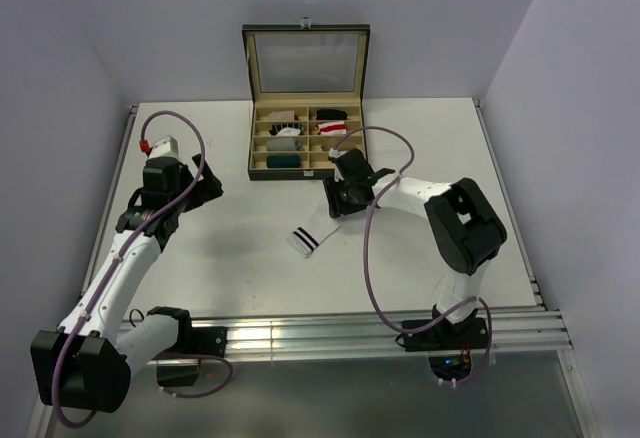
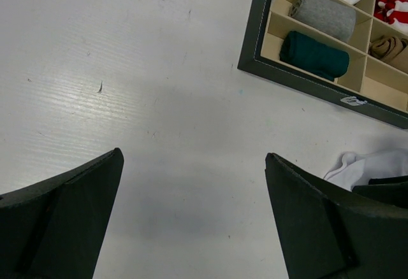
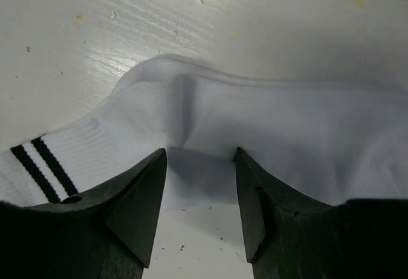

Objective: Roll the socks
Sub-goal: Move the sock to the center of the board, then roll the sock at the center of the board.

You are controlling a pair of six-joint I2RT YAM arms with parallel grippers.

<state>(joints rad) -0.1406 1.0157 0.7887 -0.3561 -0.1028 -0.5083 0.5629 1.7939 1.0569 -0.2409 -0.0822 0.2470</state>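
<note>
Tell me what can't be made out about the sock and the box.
Right wrist view: the white sock runs off both side edges, and the right gripper covers its near edge; whether the fingertips press it is unclear.
Top view: that gripper hides the sock's far end; the contents of the box are too small to make out in detail.
Left wrist view: frame edges cut off the box; most of the sock is out of frame.

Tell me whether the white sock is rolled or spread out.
Spread out, not rolled: the sock lies stretched on the table, its striped cuff at one end, with only a slight wrinkle mid-length.
</note>
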